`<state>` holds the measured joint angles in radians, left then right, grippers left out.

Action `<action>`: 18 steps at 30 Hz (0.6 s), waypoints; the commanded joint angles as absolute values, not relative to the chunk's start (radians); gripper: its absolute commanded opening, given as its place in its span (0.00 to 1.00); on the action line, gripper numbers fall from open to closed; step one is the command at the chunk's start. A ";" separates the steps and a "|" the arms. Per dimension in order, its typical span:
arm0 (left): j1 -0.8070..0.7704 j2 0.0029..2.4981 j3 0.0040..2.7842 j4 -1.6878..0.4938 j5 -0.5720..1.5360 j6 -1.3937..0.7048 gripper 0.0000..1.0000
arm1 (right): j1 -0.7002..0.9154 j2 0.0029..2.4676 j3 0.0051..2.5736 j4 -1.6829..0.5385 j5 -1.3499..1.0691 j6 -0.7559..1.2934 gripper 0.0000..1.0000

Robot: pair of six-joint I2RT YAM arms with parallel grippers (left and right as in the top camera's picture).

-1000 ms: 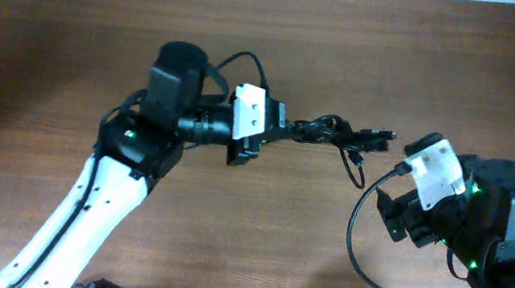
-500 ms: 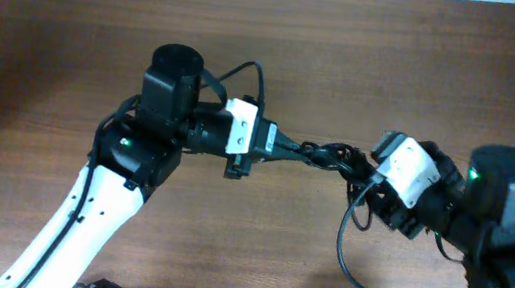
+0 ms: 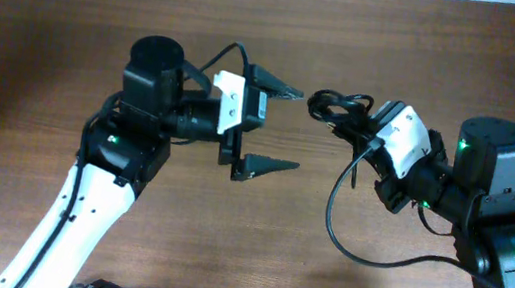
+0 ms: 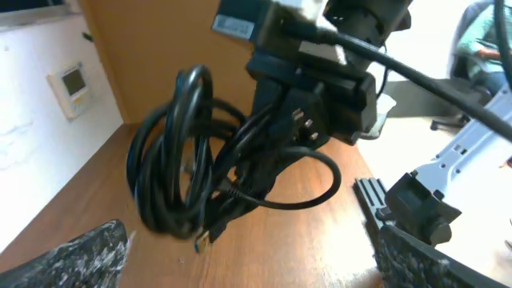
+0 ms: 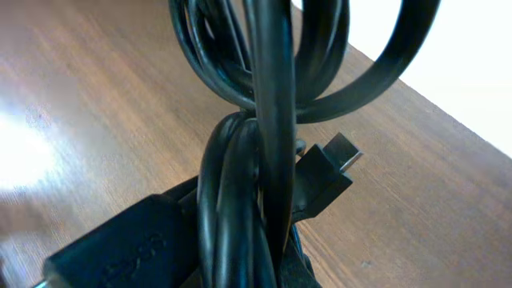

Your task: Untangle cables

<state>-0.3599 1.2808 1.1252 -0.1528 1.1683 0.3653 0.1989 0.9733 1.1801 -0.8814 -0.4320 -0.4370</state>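
Fingers swap jobs in a flash. The left fingers (image 3: 269, 166), clamped on the knot a second ago, now stand spread as wide as they go and hold nothing. The right fingers (image 4: 302, 120), gaping a second ago, are now clenched hard on the cables (image 3: 335, 107). That's a handover, and I read it as a regrasp rather than progress: nothing has come apart yet, the bundle has only changed owner.

Biggest thing first: the brown bench (image 3: 48, 54) lies bare beneath both sets of fingers. The left arm (image 3: 126, 146) has hardly moved, but there is now a clear gap between its open tips and the bundle. The right arm (image 3: 494, 187) has pushed in and carries the load. Its own thick lead (image 3: 332, 225) loops behind the right fingers and is no part of the job.

The cables are pinched between the right fingers and spill out just past their tips. From the left wrist view they seem to hang clear of the bench. They are several glossy black cords wound into a tight oval coil, with strands crossing each other and one stray loop (image 4: 316, 188) bulging out to the side. Right at the clenched fingers, a small black plug (image 5: 332, 172) pokes out beside the strands.
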 commanded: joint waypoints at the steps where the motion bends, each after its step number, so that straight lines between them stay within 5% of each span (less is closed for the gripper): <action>1: -0.327 1.241 1.123 -0.150 1.193 0.325 0.99 | 0.195 0.952 1.193 -0.837 -0.540 -0.331 0.04; 7: -0.318 1.240 1.123 -0.089 1.221 0.273 0.99 | 0.195 0.950 1.193 -0.736 -0.908 -0.332 0.04; 18: -0.318 1.240 1.123 0.046 1.347 0.237 0.96 | 0.196 1.019 1.192 -0.740 -1.061 -0.335 0.04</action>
<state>-0.3237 1.2556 1.1244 0.0189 1.3174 0.2802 0.1989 0.9993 1.1797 -0.7471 -0.9787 -0.3397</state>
